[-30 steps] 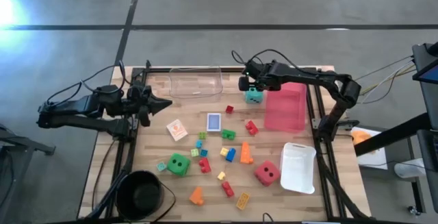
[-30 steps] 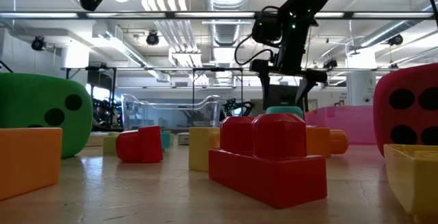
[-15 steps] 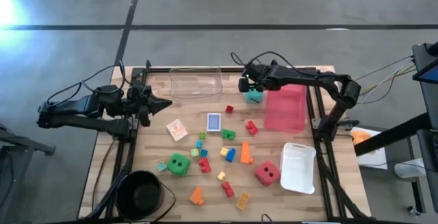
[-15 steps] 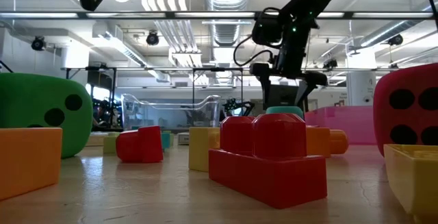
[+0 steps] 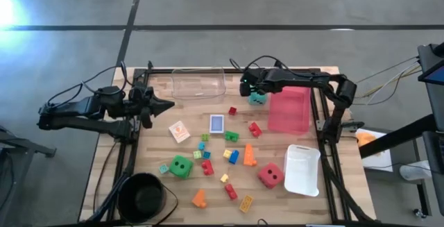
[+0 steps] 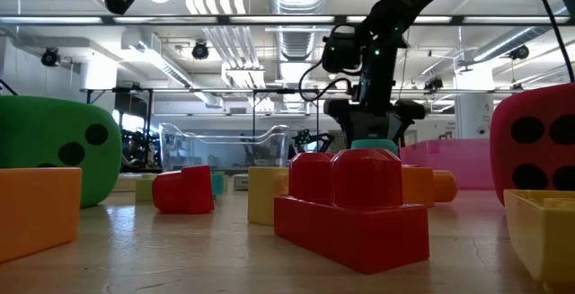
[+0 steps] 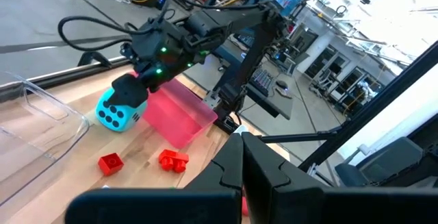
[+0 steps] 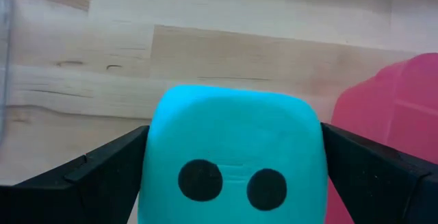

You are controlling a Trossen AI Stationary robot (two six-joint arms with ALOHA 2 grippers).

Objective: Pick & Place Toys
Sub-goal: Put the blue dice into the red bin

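Note:
The teal dotted die (image 5: 257, 97) rests on the table at the far middle, beside the pink tray (image 5: 289, 109). My right gripper (image 5: 254, 92) is down over it, with a finger on each side of the die (image 8: 233, 148). My left gripper (image 5: 166, 105) is shut and empty, held off the table at its left edge; its closed fingers show in the left wrist view (image 7: 241, 145). The red die (image 5: 270, 175), the green die (image 5: 181, 166), the blue card box (image 5: 217, 123) and many small bricks lie on the table's middle and near part. My right gripper is open and does not yet grip the teal die between its two fingers, one fingertip (image 8: 130, 148) beside each of two opposite side faces (image 8: 156, 142). The fingers come from above, pointing down. The die sits upright with its underside on the table (image 6: 373, 147).
A clear tray (image 5: 198, 83) stands at the far edge, left of the die. A white tray (image 5: 302, 169) lies at the right. A black bowl (image 5: 144, 196) sits at the near left corner. An orange-and-white card (image 5: 180, 131) lies at the left.
My right gripper has come down a bit over the teal die. The die has stayed where it was.

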